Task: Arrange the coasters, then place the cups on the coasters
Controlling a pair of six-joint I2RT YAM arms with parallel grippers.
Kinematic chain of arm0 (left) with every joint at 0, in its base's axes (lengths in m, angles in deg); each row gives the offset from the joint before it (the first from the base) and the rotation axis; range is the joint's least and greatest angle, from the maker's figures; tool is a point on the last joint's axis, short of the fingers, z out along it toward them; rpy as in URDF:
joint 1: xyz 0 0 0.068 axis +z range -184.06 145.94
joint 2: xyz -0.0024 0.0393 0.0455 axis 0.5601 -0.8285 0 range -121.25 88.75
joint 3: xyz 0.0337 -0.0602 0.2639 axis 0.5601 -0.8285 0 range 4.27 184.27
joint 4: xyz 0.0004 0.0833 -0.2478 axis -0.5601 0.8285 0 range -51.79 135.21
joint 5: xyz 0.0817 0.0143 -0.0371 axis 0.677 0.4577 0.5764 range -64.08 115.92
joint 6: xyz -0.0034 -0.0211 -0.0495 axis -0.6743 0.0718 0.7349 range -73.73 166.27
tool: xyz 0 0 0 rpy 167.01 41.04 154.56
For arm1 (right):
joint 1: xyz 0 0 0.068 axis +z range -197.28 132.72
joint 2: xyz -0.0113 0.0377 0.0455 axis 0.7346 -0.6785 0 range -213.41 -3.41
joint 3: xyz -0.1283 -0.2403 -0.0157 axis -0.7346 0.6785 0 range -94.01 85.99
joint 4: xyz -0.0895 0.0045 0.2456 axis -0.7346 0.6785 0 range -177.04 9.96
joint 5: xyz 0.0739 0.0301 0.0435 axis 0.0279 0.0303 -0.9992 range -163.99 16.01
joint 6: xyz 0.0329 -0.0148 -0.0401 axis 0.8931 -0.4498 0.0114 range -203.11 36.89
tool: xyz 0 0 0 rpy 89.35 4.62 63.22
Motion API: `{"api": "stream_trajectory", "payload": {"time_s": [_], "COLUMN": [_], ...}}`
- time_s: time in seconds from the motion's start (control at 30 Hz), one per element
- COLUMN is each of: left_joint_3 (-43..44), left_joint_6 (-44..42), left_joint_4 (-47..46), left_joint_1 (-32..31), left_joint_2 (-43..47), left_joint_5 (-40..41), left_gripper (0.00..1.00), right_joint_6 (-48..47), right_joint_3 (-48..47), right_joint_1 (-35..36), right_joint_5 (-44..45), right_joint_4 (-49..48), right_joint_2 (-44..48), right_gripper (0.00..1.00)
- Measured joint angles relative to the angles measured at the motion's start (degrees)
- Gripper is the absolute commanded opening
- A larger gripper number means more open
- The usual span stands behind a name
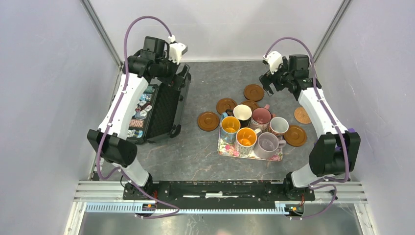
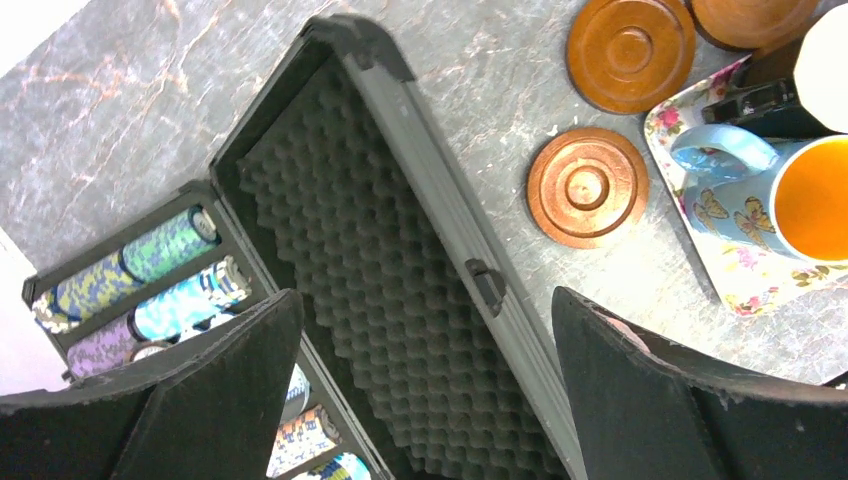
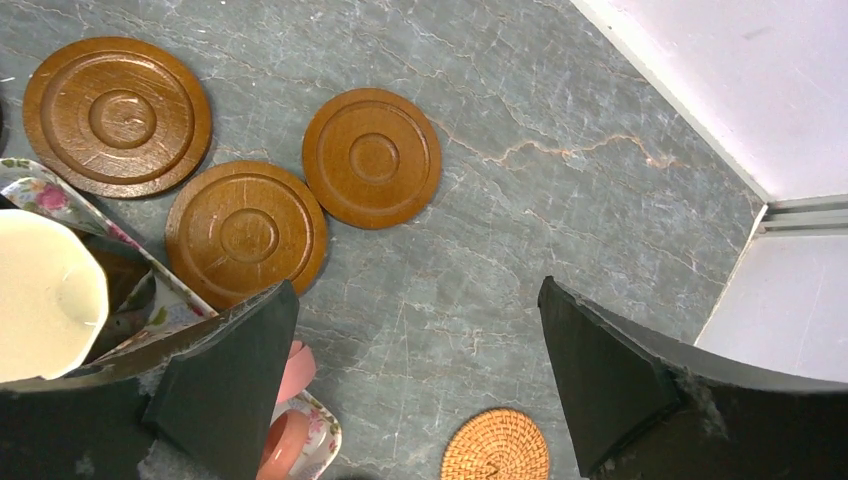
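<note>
Nearest the arm bases: floral tray point(image 1: 227, 152) on the grey table point(image 1: 191, 156), with all six mugs point(image 1: 267, 144) packed upright on it, none yet on a coaster.
- Near row: blue mug point(image 1: 230, 128) and white patterned mug point(image 1: 246, 140), both orange inside, then the lilac one.
- Far row: black mug point(image 1: 242, 113) with cream lining, pink mug point(image 1: 261, 116), white-pink mug point(image 1: 279, 126).

Coasters lie flat on the table round the tray. One of the brown coasters point(image 1: 295, 135) sits just beside the right edge. The cork coaster point(image 1: 302, 115) lies beyond it, apart. One brown lies off the far left corner. Three more lie behind the tray, one partly hidden by the black mug.

Left, well apart: open black case point(image 1: 166, 105), foam-lined lid, poker chips point(image 1: 139, 112) in rows.

Farthest: left gripper point(image 2: 422, 300) above the case, jaws spread wide, holding nothing. Right gripper point(image 3: 417, 288) above bare table near the far coasters, jaws wide, empty.
</note>
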Motion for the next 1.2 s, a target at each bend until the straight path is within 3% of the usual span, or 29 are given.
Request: {"api": "stream_trajectory", "payload": {"time_s": [0.2,0.3,0.63,0.8,1.2], "left_joint_3": [1.9,2.2,2.2,2.2,2.2], "left_joint_6": [-1.9,-2.3,-2.3,-2.3,-2.3], "left_joint_4": [-1.1,-1.7,-4.2,-4.7,-4.9], "left_joint_1": [-5.9,-8.9,-13.4,-13.4,-13.4], "left_joint_2": [-3.1,-4.9,-7.3,-8.4,-9.2], "left_joint_5": [1.0,0.6,-1.4,-1.9,-1.5], "left_gripper": [1.00,1.00,1.00,1.00,1.00], "right_joint_6": [-1.6,-3.1,-7.2,-9.6,-18.1], "right_joint_3": [-1.8,-3.1,-3.6,-4.9,-5.3], "right_joint_1": [0.0,0.0,0.0,0.0,0.7], "right_joint_5": [0.3,0.4,-1.5,-4.1,-6.5], "right_joint_4": [0.9,2.4,4.2,5.8,8.7], "right_joint_2": [-5.1,-8.8,-18.9,-24.6,-29.8], "right_gripper": [0.99,0.91,0.38,0.18,0.12]}}
